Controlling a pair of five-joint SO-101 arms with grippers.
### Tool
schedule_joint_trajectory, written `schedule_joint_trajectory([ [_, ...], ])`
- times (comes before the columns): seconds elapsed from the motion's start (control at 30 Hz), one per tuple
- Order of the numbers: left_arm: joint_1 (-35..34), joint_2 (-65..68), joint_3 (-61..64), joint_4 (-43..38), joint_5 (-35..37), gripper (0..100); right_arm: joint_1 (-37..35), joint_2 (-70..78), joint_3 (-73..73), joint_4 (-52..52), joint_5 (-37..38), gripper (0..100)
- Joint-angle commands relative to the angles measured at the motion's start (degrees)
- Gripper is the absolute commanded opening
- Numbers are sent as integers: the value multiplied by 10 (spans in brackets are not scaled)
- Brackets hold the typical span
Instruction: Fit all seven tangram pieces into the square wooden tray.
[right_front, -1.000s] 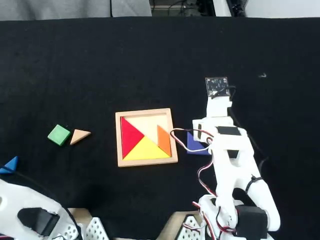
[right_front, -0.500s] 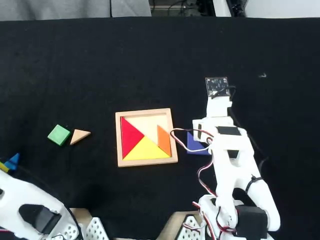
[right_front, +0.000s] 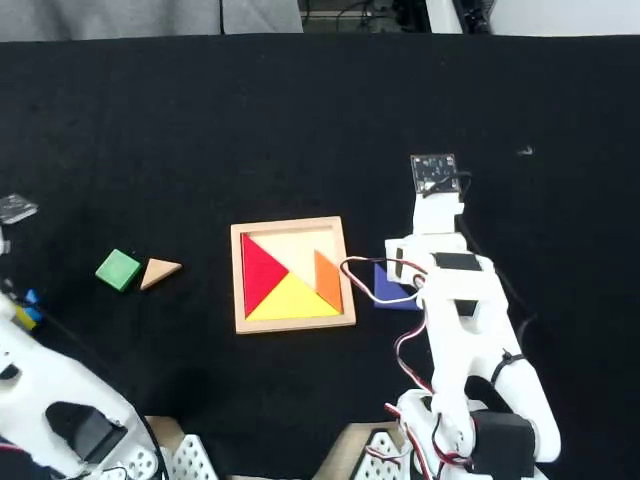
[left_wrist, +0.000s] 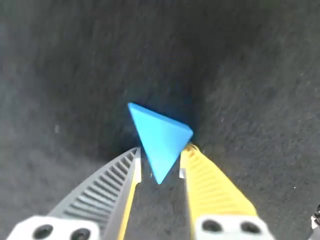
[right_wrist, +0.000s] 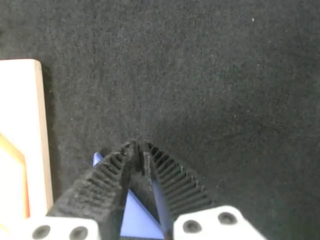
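Your left gripper is closing around the blue triangle and has come down to it at the far left over the last second. It's not yet ready to carry to the wooden tray. Your right gripper sits closed and empty over the indigo piece, just beside the tray's right edge.

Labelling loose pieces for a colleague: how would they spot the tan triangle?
Find the square wooden tray at the centre. To its left, two small pieces sit side by side. The tan triangle is the one nearer the tray; its neighbour is a green square.
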Motion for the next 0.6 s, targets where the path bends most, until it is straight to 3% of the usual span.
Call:
schedule_joint_trajectory([
  [0.0,65,-11,3,11,-86,127,6,-1,-1,-9,0,12],
  [0.3,150,-11,-3,11,49,128,6,-1,-1,-11,1,12],
  [0.47,152,-33,-25,11,113,135,6,-1,-1,-11,1,12],
  [0.57,147,-64,-25,11,155,198,6,-1,-1,-11,1,12],
])
